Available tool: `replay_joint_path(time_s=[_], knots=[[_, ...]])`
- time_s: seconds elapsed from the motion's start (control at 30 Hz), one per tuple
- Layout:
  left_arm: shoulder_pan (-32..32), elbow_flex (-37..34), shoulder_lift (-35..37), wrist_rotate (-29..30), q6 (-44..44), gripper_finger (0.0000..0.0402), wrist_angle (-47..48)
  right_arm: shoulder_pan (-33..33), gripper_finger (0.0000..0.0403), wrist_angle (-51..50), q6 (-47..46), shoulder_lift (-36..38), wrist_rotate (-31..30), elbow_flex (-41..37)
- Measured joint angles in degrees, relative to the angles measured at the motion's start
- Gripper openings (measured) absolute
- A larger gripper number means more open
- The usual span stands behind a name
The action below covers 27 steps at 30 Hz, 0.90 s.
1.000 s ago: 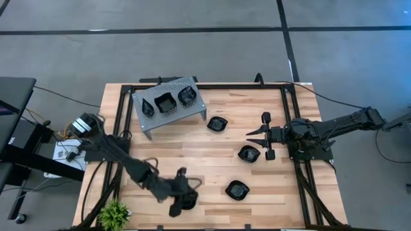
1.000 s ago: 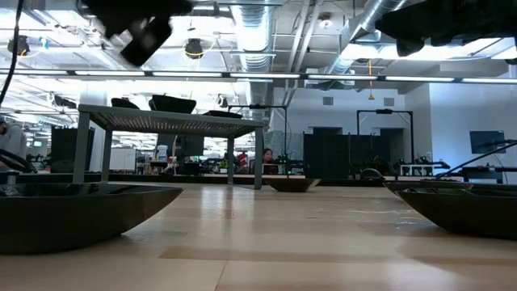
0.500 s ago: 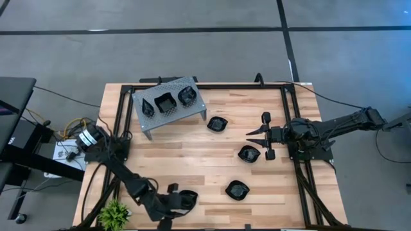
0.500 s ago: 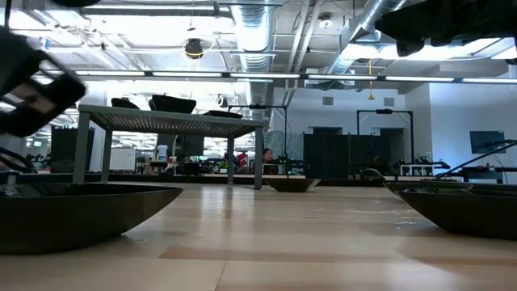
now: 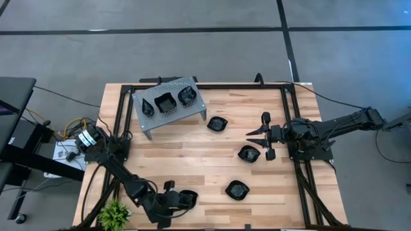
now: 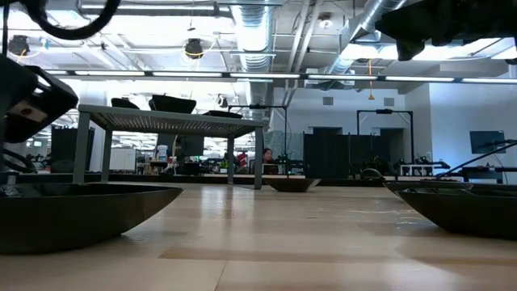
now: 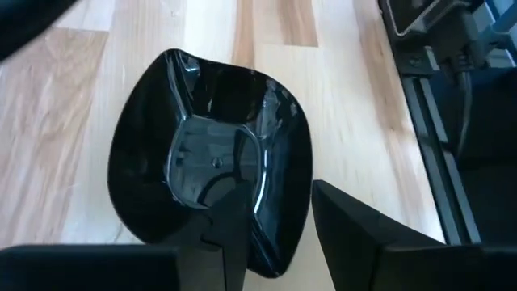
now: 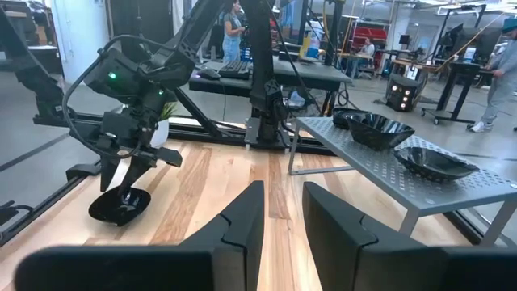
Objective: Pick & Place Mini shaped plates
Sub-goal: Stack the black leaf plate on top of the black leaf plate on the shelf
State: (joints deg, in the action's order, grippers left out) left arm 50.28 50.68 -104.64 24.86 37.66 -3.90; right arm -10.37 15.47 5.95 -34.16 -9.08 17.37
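Four glossy black mini plates lie on the wooden table (image 5: 218, 124), (image 5: 248, 154), (image 5: 237, 190), (image 5: 187, 197). Three more sit on top of the grey perforated stand (image 5: 168, 102). My left gripper (image 7: 279, 202) (image 5: 174, 200) is open, low at the near-edge plate (image 7: 202, 153). It points down, one finger over the dish's hollow and one outside its rim. That plate rests flat on the table (image 8: 119, 206). My right gripper (image 8: 283, 190) (image 5: 253, 133) hovers at the table's right, fingers a little apart and holding nothing. My left gripper comes from above at the near-edge plate's rim (image 7: 284, 218), one finger (image 7: 230, 234) over the hollow and the other (image 7: 347, 234) outside it. There is a gap between them, and I cannot tell whether either finger touches the plate.
The stand (image 8: 388, 174) is at the far left of the table, with plates on it (image 8: 376, 129). A black metal frame (image 5: 289, 122) borders the table. A small green plant (image 5: 115, 212) is at the near left corner. Bare wood lies in the middle (image 5: 192, 154).
My left gripper has dropped from above the near-edge plate to the plate's rim, and the arm has swung toward the table's near edge. The plate has stayed where it was. Over the last half second the gripper has barely moved.
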Motion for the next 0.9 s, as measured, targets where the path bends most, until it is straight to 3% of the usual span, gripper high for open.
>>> replay_joint_path(time_s=[0.27,0.43,0.53,0.73,0.9], knots=[[0.31,0.0,-2.8,0.23,-2.3,0.0131,-0.44,0.0,0.0082,-0.01,-0.01,0.01,0.02,0.0],[0.23,0.01,-2.21,4.63,-3.44,0.0127,-0.56,0.0,0.0082,-0.01,-0.01,0.01,0.02,0.0],[0.25,0.02,-2.23,4.71,-4.62,0.0101,-0.27,0.0,0.0082,-0.01,0.0,0.01,0.02,0.0],[-0.2,0.02,-1.2,5.01,-5.94,0.0011,-0.33,0.0,0.0082,0.01,0.43,0.0,0.0,0.0],[-1.5,0.02,1.97,6.11,-9.34,0.0008,-0.03,0.0,0.0082,0.24,0.58,-0.01,0.0,0.0]])
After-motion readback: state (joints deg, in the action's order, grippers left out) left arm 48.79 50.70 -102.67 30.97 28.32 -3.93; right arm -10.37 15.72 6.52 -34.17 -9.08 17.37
